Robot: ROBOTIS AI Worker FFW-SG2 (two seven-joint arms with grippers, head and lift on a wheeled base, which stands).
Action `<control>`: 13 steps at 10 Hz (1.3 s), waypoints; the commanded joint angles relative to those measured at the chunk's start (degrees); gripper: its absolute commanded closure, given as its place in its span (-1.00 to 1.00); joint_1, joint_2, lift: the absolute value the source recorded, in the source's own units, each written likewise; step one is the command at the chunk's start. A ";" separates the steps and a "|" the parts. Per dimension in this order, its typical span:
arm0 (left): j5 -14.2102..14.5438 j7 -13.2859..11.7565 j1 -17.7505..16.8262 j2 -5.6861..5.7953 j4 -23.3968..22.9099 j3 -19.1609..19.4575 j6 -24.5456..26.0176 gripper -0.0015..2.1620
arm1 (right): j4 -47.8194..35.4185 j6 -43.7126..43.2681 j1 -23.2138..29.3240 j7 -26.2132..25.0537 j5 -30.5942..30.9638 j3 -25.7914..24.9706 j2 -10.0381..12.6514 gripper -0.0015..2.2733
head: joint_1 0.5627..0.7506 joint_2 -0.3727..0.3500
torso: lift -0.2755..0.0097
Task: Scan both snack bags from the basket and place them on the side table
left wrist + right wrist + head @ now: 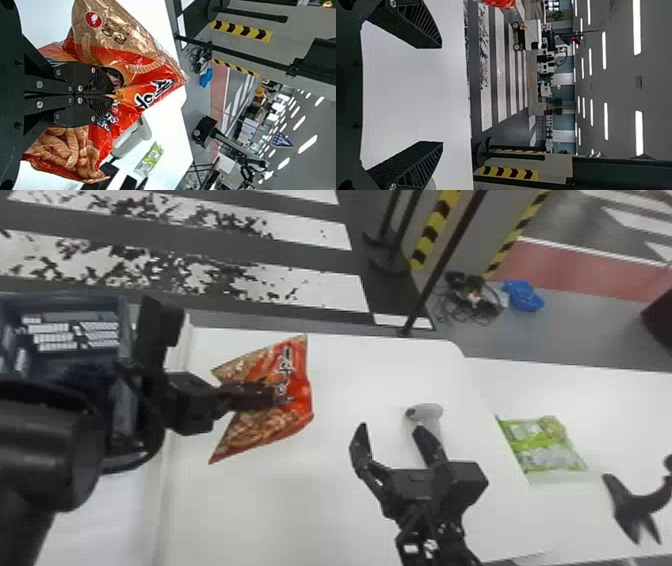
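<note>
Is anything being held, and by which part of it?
The left gripper holds the red-and-tan snack bag by the middle of its printed front; the open right gripper holds nothing.

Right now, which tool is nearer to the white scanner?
Right. The right tool is open on the robot's side of the white scanner; the left tool is farther off to its left, shut on the red bag.

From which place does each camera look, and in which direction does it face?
Head view: on the head, facing forward and down at the white table; left gripper and right gripper show.
Left wrist view: on that wrist, facing over the red bag toward the green bag; its shut fingers show.
Right wrist view: on that wrist, facing over the table toward the striped floor; its open fingers show.
Head and left wrist views share both bags.
</note>
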 commanded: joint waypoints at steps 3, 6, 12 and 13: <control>-3.14 2.04 -0.02 -1.06 9.50 -5.36 -4.85 0.98 | -0.06 -2.44 0.16 -1.09 -0.75 -0.35 0.05 -0.94 | 0.41 -0.94 | 0.41; -2.78 4.86 0.69 -2.20 12.67 -8.96 -6.96 0.45 | -0.33 -2.79 0.52 -1.44 -0.75 -0.43 0.05 -0.94 | 0.41 -0.94 | 0.41; -1.64 12.42 9.92 -0.44 -0.34 -1.66 -22.78 -0.92 | -1.21 -2.27 1.75 -1.18 -0.75 0.01 0.05 -0.93 | 0.41 -0.94 | 0.41; -1.64 14.00 12.11 -0.18 -3.86 -0.08 -26.12 -0.92 | -1.91 -2.27 2.63 -1.18 -0.75 0.27 0.05 -0.93 | 0.41 -0.94 | 0.41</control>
